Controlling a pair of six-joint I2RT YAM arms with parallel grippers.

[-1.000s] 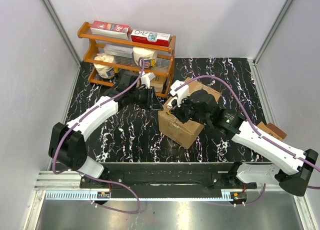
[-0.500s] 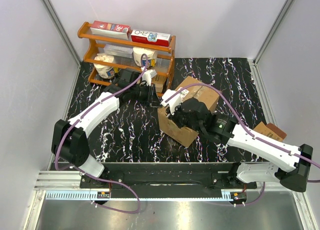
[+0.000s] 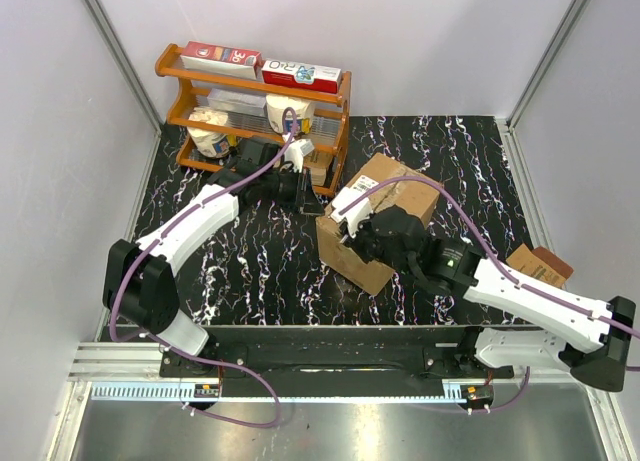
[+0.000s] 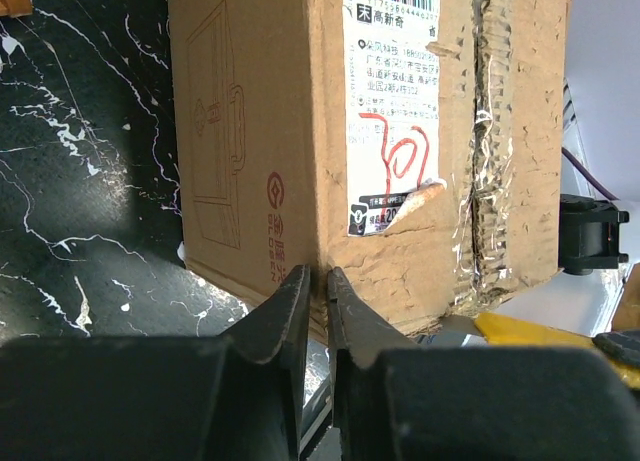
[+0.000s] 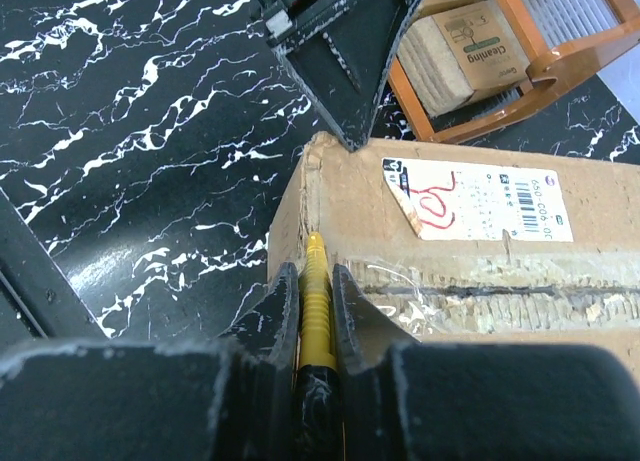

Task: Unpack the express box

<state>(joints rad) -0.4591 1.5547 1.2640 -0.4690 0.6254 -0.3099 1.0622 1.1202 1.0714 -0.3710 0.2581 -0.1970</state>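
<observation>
The express box (image 3: 405, 194) is a brown carton with a white label (image 3: 362, 184), standing mid-table. Its taped top seam is closed. My left gripper (image 3: 316, 201) is shut, with its tips against the box's left corner; in the left wrist view (image 4: 317, 283) the box (image 4: 250, 131) fills the upper middle of the frame. My right gripper (image 3: 350, 239) is shut on a yellow ribbed cutter (image 5: 318, 306). The cutter's tip rests on the box top (image 5: 480, 271) at the left end of the seam. In the right wrist view (image 5: 315, 273) the left gripper (image 5: 340, 71) shows just beyond the box.
An orange wooden rack (image 3: 330, 151) stands at the back left, close behind the left gripper, with flat red-and-white boxes (image 3: 300, 75) on top. A small tan carton (image 3: 540, 263) lies at the right edge. White walls enclose the table.
My right gripper has turned slightly at the near-left end of the box top. The left gripper has edged slightly toward the rack and stays at the corner.
</observation>
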